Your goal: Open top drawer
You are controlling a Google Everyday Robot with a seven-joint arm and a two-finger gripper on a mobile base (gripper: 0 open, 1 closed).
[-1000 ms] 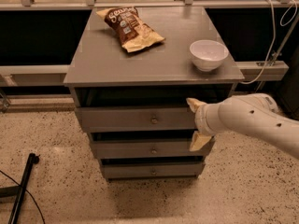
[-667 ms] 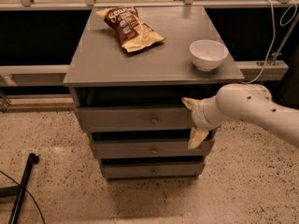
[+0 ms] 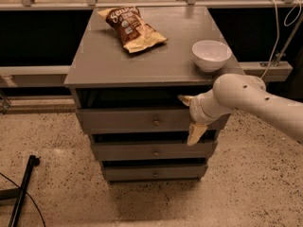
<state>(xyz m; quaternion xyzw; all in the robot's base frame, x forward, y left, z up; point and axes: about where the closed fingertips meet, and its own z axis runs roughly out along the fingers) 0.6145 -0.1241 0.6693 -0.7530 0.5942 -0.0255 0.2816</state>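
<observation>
The top drawer [image 3: 123, 119] is the widest grey front under the cabinet top, with a small round metal knob [image 3: 155, 122] at its centre. My gripper [image 3: 190, 116] is in front of the right part of that drawer front, a little to the right of the knob. Its two tan fingers are spread apart, one finger [image 3: 185, 99] at the drawer's upper edge and the other at its lower edge. Nothing is between them. The white arm [image 3: 255, 103] comes in from the right and hides the drawer's right end.
Two narrower grey drawers [image 3: 154, 152] sit below. On the cabinet top [image 3: 94, 63] lie a chip bag [image 3: 132, 28] and a white bowl [image 3: 211, 55] near the right edge. A black pole [image 3: 21, 193] lies on the speckled floor at the left. Rails run behind.
My gripper and arm have moved left along the top drawer's front, closer to the knob. The drawers and the things on top have not moved.
</observation>
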